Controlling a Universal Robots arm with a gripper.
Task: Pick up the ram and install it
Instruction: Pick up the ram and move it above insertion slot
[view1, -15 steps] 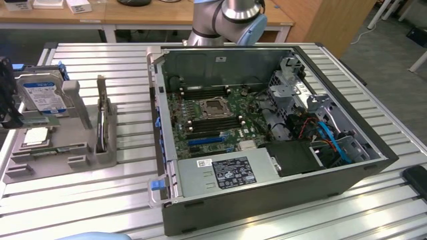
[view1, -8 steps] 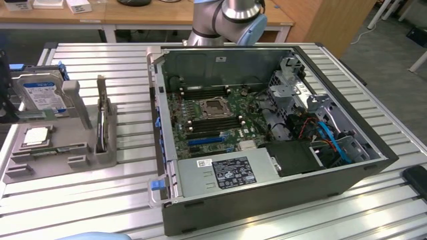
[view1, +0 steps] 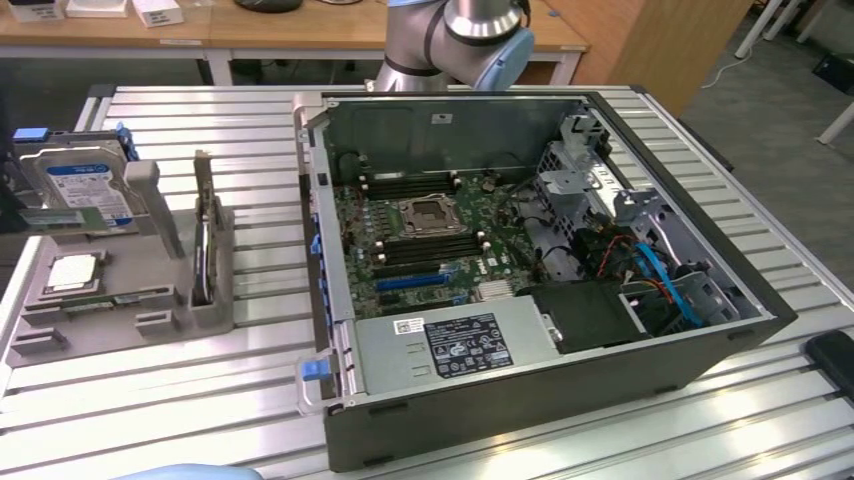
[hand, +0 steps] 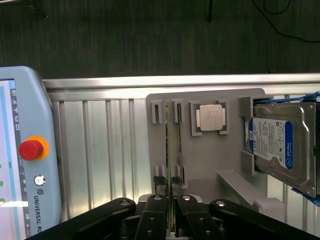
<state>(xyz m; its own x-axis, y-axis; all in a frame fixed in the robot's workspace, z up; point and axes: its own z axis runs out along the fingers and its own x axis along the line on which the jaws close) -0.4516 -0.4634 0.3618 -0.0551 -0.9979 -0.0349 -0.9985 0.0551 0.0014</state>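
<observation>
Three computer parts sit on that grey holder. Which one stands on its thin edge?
The long, narrow memory stick, standing upright. The square silver chip lies flat, and the hard drive leans back with its label showing.

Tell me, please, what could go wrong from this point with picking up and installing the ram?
The ram stands on edge in a narrow slot of the grey holder; if the pincer descends off-line, it could strike the slot's posts or tilt the stick.
The CPU and hard drive sit in the same holder, so a knock might shift them.
The memory slots flank the processor socket inside the case; a skewed stick might scrape neighbouring parts.
</observation>
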